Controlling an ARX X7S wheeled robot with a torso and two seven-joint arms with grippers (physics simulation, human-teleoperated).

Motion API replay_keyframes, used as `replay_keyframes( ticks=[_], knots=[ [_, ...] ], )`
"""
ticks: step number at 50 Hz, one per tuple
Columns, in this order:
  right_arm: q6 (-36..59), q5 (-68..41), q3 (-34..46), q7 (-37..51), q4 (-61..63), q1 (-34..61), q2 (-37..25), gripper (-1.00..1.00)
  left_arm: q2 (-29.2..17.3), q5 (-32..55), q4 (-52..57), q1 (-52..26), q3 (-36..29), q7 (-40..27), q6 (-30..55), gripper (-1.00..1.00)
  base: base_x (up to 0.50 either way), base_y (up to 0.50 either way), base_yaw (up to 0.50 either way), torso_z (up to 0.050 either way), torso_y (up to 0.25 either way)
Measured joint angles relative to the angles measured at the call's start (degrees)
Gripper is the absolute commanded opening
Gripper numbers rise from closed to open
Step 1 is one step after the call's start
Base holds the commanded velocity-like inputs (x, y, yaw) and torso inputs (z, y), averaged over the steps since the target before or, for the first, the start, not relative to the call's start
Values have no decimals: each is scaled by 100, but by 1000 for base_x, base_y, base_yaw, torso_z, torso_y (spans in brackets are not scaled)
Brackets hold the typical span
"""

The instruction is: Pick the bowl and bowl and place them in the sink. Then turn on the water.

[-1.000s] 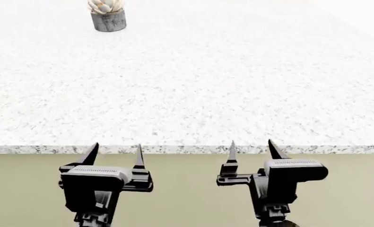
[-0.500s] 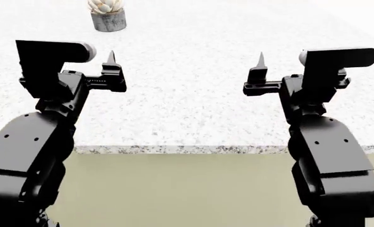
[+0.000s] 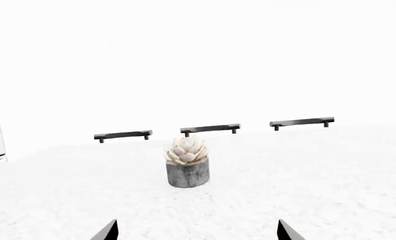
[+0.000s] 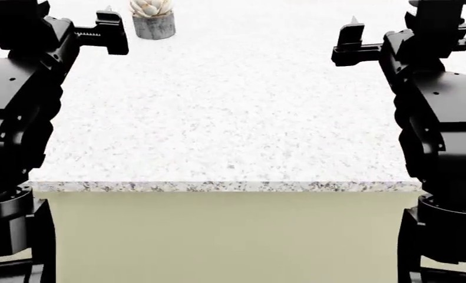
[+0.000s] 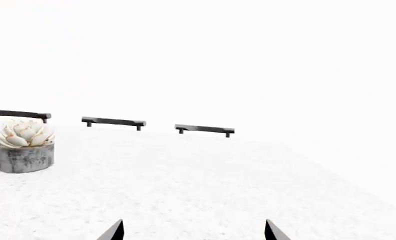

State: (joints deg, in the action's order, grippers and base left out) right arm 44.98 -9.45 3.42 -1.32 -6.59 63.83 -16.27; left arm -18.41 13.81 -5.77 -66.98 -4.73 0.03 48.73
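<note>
Neither bowl is in any view, and the sink and faucet are out of view too. My left gripper (image 4: 69,12) is raised at the far left over the speckled white countertop (image 4: 233,118). It is open and empty, and its two fingertips (image 3: 111,229) stand wide apart in the left wrist view. My right gripper (image 4: 396,17) is raised at the far right, also open and empty, its fingertips (image 5: 270,229) wide apart in the right wrist view.
A small grey plant pot (image 4: 153,23) with a pale succulent stands at the back left of the counter; it also shows in the left wrist view (image 3: 187,170) and the right wrist view (image 5: 25,155). Dark bar handles (image 3: 211,129) line the white wall behind. The counter's front edge (image 4: 225,186) is near me.
Both arms have risen from below the counter's edge to the top corners of the head view and spread apart. The head view has shifted slightly to the left.
</note>
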Motion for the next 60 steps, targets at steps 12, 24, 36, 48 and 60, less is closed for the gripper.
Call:
replay_keyframes(
  ticks=[12,24,36,48,60],
  knots=[
    [159,-55,155,-129,-75,229,-14,100,-76,12,-107,-155,-35,48,82,100,0,500,0,0,0],
    [313,-191,177,-218,120,233,9,100,-161,95,171,-92,15,30,335,100,0,500,0,0,0],
    [320,-224,347,-337,25,303,32,100,-196,144,280,-73,14,27,454,100,0,446,0,0,0],
    [529,-86,602,-304,-27,377,-58,100,-204,161,251,-110,-32,45,466,100,0,500,0,0,0],
    [672,-102,508,-174,-14,389,-35,100,-234,186,292,-129,-48,37,551,100,0,500,0,0,0]
  ],
)
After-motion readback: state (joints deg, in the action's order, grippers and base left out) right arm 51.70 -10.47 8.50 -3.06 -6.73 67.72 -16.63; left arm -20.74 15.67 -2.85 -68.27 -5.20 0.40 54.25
